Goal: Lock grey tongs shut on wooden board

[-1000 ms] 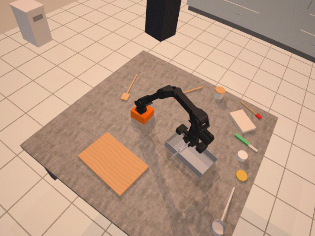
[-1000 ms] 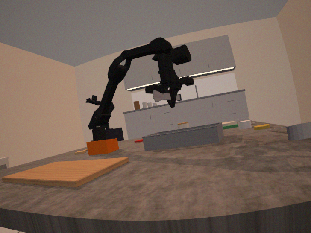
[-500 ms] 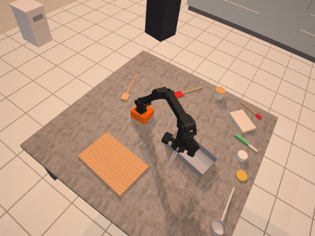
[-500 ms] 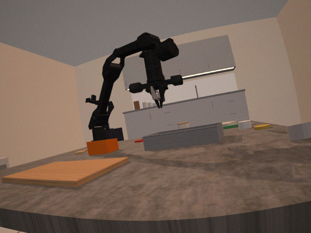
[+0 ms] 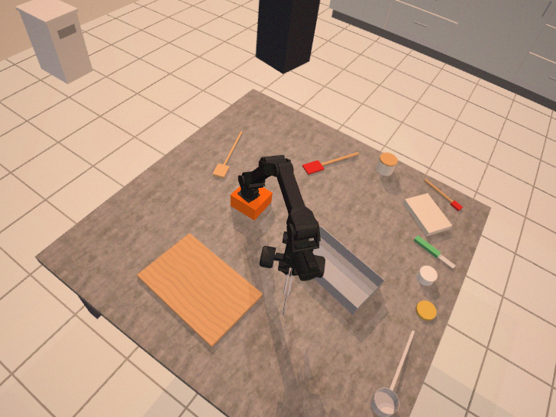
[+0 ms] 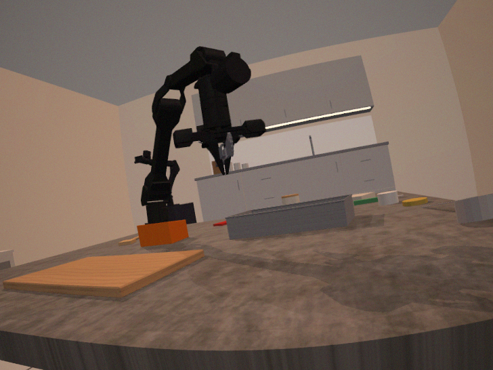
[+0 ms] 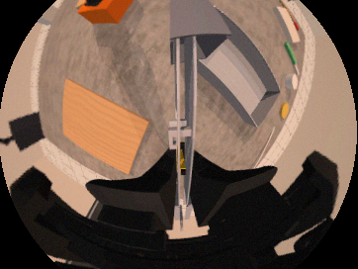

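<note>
In the top view, the gripper (image 5: pixel 287 270) (image 6: pixel 225 173) (image 7: pixel 178 145) is at the centre, above the table (image 5: pixel 179 211) (image 6: pixel 278 294) (image 7: pixel 134 89); its fingers are nearly closed, and they have hold of the grey tongs (image 5: pixel 286 287) (image 6: pixel 227 147) (image 7: pixel 192 109). The tongs are in the air, between the wooden board (image 5: pixel 199 289) (image 6: pixel 107 270) (image 7: pixel 101 129) at lower left and the roasting tin (image 5: pixel 369 295) (image 6: pixel 290 221) (image 7: pixel 267 106) at right of centre; their arms lie close together, but I cannot tell if the lock is engaged. The robot arm (image 5: pixel 292 192) (image 6: pixel 163 139) hides one end of the tin in the top view; in the exterior view, the ladle (image 5: pixel 385 400) (image 6: pixel 475 209) is cut off by the right edge; at top left of the top view, a pale bin (image 5: pixel 67 49) has a dark patch, with no writing that can be read.
</note>
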`<state>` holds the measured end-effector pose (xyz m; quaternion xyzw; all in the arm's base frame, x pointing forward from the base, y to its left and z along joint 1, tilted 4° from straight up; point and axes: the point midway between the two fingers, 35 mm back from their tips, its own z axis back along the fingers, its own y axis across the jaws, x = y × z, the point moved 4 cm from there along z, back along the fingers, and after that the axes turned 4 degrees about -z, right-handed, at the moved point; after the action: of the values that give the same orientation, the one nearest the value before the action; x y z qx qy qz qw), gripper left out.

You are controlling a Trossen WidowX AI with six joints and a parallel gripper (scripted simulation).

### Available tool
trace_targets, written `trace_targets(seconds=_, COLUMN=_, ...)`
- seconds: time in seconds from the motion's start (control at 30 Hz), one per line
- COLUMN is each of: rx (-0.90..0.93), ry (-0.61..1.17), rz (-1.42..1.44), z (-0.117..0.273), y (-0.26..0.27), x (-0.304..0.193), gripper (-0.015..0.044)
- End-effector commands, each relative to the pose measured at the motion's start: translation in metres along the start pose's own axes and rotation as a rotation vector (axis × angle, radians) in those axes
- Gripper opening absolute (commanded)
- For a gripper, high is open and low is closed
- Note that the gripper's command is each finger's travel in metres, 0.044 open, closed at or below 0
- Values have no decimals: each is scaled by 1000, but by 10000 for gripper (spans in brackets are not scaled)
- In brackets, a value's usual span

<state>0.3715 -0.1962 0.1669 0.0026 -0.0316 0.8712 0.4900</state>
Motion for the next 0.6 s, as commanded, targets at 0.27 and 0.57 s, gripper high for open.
trace_targets(seconds=0.27, rx=0, ry=11, rz=199, z=3, y=40, x=-19, gripper=-150)
trace_targets(seconds=0.57, rx=0, ry=11, rz=63, z=4, y=47, x=-21, gripper=-150)
